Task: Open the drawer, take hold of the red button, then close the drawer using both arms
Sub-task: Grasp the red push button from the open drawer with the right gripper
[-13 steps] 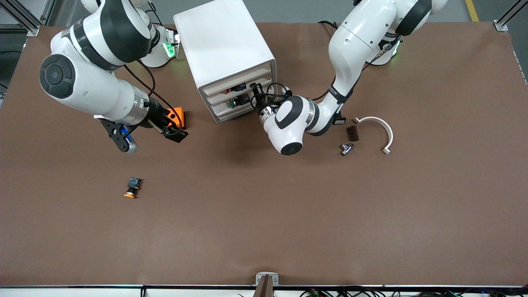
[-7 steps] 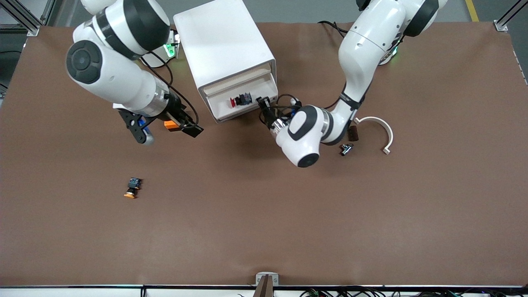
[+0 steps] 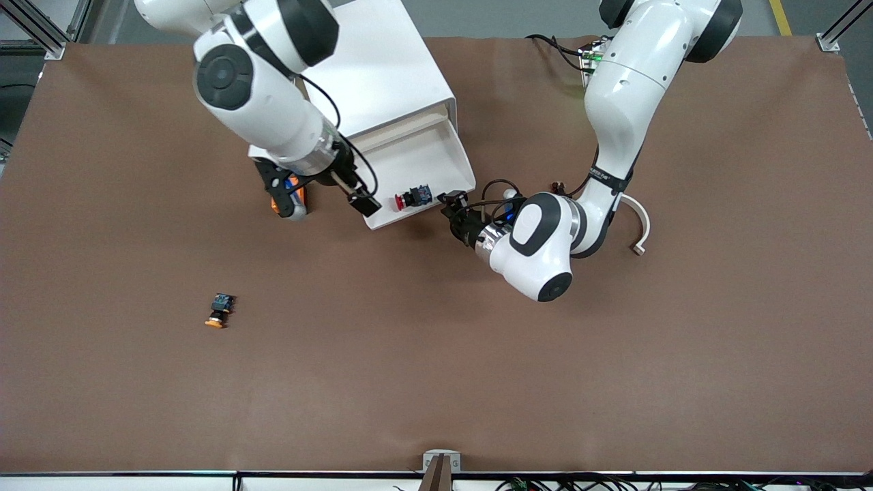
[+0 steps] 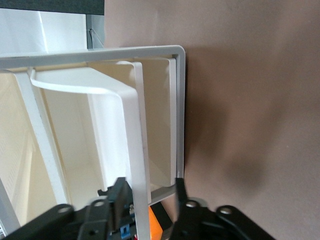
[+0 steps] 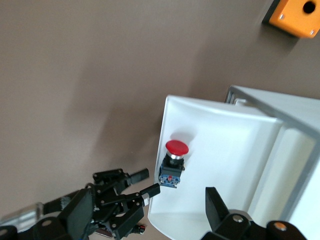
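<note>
The white cabinet stands near the robots' bases. Its drawer is pulled far out toward the front camera. The red-capped button lies on its side in the drawer, close to the front wall, and shows in the right wrist view. My left gripper is at the drawer's front corner, jaws open around the white handle strip. My right gripper is open and empty over the drawer's corner at the right arm's end, beside the button.
An orange cube box sits beside the cabinet, mostly under my right arm. An orange-capped button lies on the table nearer the front camera. A white curved bracket lies by my left arm's elbow.
The left gripper has pulled the drawer out toward the front camera, bringing the red button into the open. The right arm has swung from the orange box over to the drawer.
</note>
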Controlling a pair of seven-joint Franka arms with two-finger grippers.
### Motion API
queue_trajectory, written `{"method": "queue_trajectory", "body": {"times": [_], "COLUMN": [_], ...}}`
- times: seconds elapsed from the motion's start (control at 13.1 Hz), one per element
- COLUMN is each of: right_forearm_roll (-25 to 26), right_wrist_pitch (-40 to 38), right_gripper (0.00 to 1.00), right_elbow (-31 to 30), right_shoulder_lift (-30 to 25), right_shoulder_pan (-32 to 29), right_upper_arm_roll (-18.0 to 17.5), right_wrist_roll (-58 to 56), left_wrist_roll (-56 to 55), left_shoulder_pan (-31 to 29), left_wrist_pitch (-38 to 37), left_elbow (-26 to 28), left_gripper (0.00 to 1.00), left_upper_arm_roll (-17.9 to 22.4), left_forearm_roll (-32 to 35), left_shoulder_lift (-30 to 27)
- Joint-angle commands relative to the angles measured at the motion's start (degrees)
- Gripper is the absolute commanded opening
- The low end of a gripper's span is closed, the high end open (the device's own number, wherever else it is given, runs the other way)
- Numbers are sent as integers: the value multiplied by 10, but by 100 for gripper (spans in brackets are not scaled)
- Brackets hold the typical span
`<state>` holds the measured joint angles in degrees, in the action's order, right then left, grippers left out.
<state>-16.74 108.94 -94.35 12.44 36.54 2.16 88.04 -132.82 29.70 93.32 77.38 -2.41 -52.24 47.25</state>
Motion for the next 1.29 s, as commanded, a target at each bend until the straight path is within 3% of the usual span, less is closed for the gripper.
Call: {"method": "queue_trajectory", "body": {"times": [0.0, 0.23, 0.38, 0.53, 0.69, 0.99, 1.07, 1.14, 1.22], "right_forearm_roll": [8, 57, 63, 73, 91, 101, 103, 108, 110], "right_wrist_pitch": [16, 35, 79, 94, 105, 123, 124, 130, 133], "right_gripper": [100, 100, 100, 100, 100, 95, 90, 79, 53], "right_elbow": [-9, -25, -58, -61, -62, -62, -62, -62, -61], "right_shoulder_lift": [21, 43, 43, 65, 78, 94, 96, 97, 97], "right_shoulder_pan": [38, 75, 94, 110, 119, 128, 133, 135, 134], "right_upper_arm_roll": [7, 6, 6, 7, 6, 6, 6, 6, 6], "right_wrist_roll": [21, 61, 78, 102, 120, 140, 144, 144, 144], "left_wrist_roll": [4, 5, 9, 23, 24, 73, 95, 119, 147], "left_shoulder_pan": [3, -1, 0, -2, 0, -2, -1, 0, 1], "left_wrist_pitch": [1, -2, -6, -5, -4, -3, -2, 0, 1], "left_elbow": [-13, -28, -28, -31, -36, -37, -38, -47, -51], "left_gripper": [99, 99, 99, 99, 99, 99, 99, 99, 99], "left_upper_arm_roll": [15, 54, 84, 93, 127, 144, 145, 153, 162], "left_forearm_roll": [-1, 1, 26, 72, 77, 128, 142, 150, 157], "left_shoulder_lift": [-3, -14, -23, -26, -28, -37, -37, -37, -37]}}
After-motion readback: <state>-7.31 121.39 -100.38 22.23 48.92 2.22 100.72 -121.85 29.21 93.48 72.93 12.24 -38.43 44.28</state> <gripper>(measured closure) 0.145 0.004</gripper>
